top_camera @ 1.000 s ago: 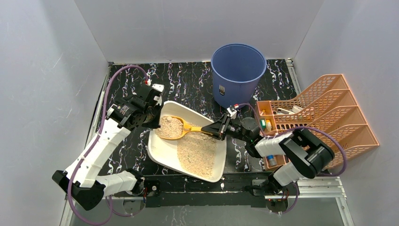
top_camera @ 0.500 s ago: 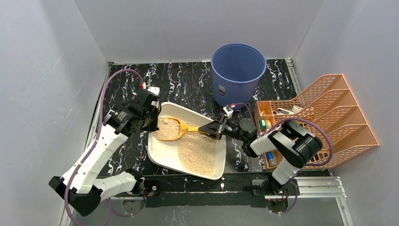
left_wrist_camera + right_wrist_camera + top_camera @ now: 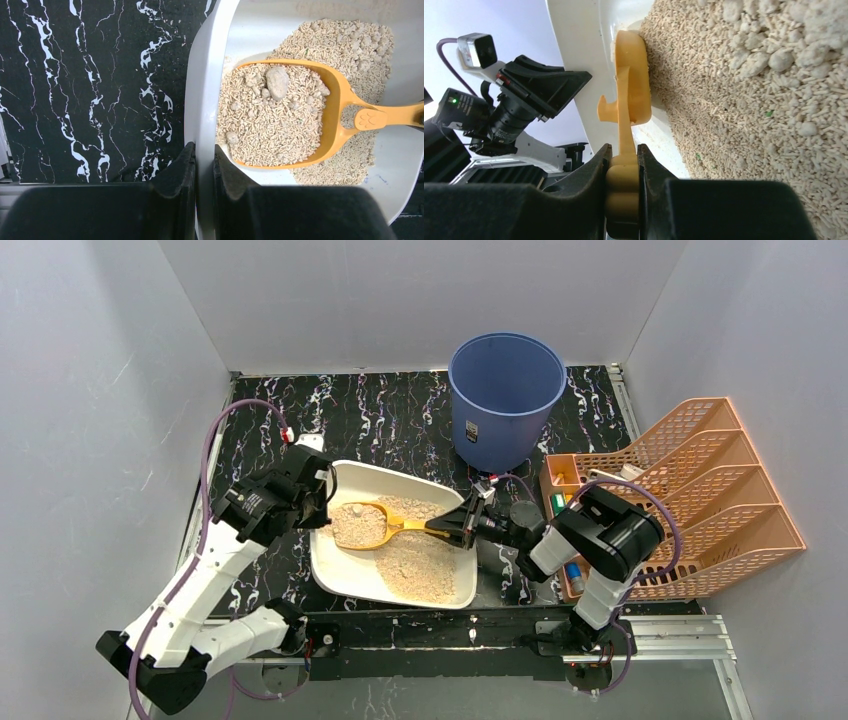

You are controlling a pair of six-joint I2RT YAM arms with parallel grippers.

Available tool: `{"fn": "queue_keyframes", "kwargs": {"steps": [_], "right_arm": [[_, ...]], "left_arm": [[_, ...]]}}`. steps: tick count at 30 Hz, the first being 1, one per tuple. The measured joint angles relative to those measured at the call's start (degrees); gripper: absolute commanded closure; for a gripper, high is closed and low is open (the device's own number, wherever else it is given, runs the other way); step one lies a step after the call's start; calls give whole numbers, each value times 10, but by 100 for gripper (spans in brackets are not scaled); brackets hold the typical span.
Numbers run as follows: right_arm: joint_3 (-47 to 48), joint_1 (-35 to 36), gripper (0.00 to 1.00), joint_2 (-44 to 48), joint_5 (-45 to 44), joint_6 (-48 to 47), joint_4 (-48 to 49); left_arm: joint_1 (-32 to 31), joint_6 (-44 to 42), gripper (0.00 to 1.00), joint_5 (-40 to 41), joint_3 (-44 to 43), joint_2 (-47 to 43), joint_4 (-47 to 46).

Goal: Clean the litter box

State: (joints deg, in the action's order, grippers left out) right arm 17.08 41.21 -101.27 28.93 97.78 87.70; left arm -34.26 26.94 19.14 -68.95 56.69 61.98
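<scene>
From above, we see the litter box (image 3: 400,483) lying on the black table (image 3: 400,415) with white streaks. It sits between the two arms, in front of the blue bucket (image 3: 505,430). An orange-pink rack (image 3: 700,490) stands at the right. The left gripper (image 3: 318,505) is at the box's left edge. The right gripper (image 3: 462,527) reaches in from the right with a yellow scoop (image 3: 365,523). From up here we cannot tell how tight the fingers are.

The left wrist view shows that better. There the left gripper (image 3: 202,150) has its two black fingers pressed close on the white rim of the box (image 3: 200,90), one finger outside and one inside. This view also lets us look down into the scoop (image 3: 332,115). It is full of little tan pellets, with a grey lump (image 3: 276,82) on top. We can see a paw print on the handle too.

The right wrist view shows the right gripper (image 3: 623,155) squeezed tight on the handle of the scoop (image 3: 631,75), which we see from its thin side. Here the litter (image 3: 749,110) is very close, with round pale lumps and a few green bits. Past the box's white wall we see the left arm (image 3: 539,85).
</scene>
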Motion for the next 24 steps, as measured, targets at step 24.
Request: {"fn": "queue_keyframes", "kwargs": {"steps": [24], "right_arm": [[-57,-42,99,239,20,-55,-58]], "left_arm": [[0,27,100,19,68,-49,-40]]}}
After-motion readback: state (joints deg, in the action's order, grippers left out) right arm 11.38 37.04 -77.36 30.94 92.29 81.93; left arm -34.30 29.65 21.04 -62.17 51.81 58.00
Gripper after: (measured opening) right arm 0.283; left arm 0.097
